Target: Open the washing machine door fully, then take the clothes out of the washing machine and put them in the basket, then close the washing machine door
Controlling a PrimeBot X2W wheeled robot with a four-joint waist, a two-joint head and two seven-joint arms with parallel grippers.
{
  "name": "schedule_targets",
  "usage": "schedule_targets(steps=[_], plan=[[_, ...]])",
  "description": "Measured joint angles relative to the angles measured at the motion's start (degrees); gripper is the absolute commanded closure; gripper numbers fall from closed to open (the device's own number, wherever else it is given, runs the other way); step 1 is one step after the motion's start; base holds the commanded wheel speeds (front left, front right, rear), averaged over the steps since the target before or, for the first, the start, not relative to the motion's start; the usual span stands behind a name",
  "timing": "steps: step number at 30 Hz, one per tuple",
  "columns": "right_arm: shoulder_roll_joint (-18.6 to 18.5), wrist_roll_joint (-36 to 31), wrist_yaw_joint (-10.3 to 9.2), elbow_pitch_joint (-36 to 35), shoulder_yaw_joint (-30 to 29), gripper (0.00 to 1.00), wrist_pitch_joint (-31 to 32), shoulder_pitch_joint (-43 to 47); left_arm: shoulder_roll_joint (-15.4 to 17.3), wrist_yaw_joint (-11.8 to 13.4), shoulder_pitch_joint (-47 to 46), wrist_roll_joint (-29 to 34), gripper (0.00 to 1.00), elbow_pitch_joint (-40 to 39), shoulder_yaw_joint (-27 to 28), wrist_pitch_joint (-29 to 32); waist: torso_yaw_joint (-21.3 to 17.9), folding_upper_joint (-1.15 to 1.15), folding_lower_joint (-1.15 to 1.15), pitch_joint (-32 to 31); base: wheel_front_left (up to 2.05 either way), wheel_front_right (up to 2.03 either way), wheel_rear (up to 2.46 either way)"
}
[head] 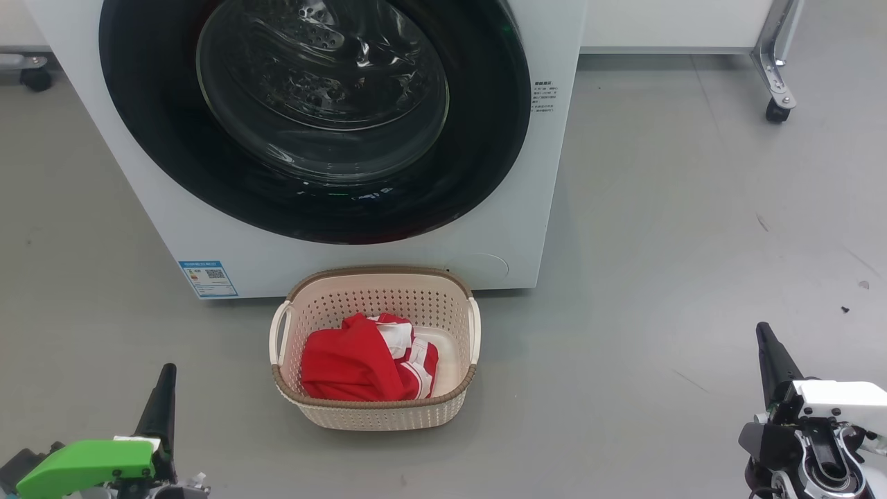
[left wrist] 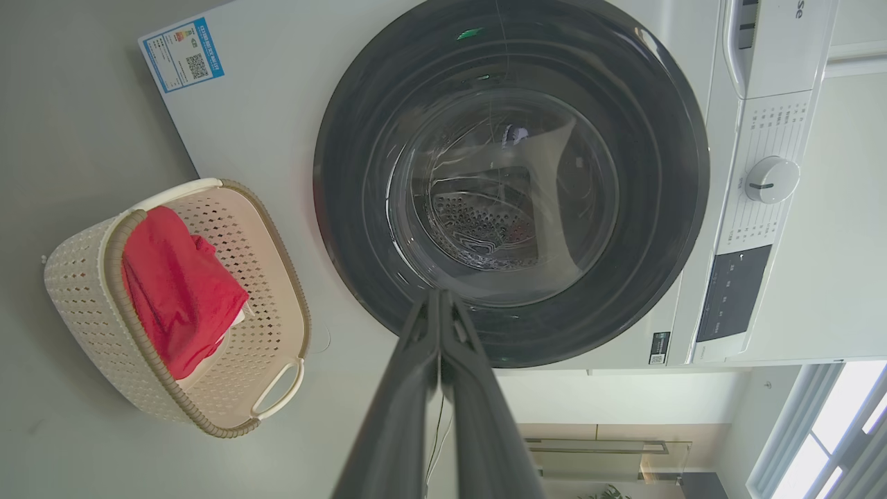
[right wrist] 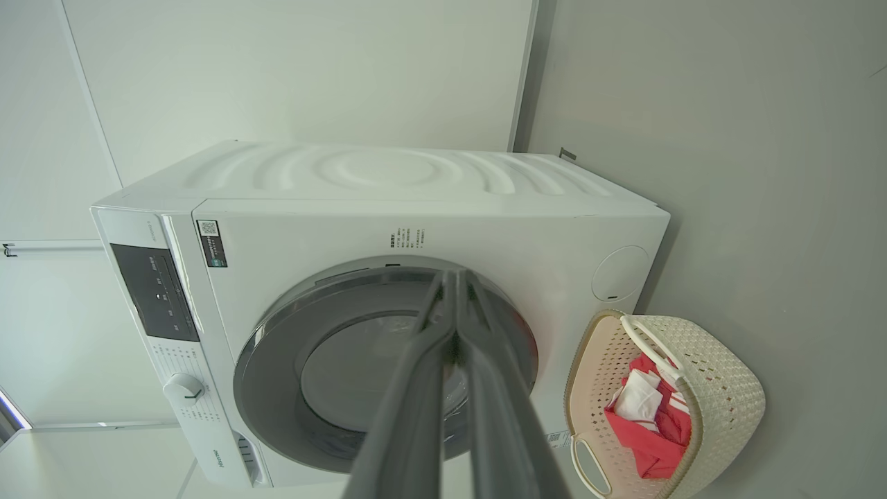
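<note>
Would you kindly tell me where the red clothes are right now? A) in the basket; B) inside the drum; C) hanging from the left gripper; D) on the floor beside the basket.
A: the clothes lie bunched inside the basket, which stands on the floor before the shut washing machine door.

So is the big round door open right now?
No, the washing machine door lies flat against the white front of the washing machine, covering the drum mouth all the way round.
</note>
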Motion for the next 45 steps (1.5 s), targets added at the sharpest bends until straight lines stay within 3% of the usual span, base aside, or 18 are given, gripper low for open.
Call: schedule_targets(steps=[45], plan=[[0.07,-0.01,0.00,0.10,-0.33,1.00,0.48,-0.02,-0.09,-0.01,-0.14,0.01,1.00,0.09,0.46,0.43,0.00,0.00,0.00,0.00,0.00,0.00,0.00]])
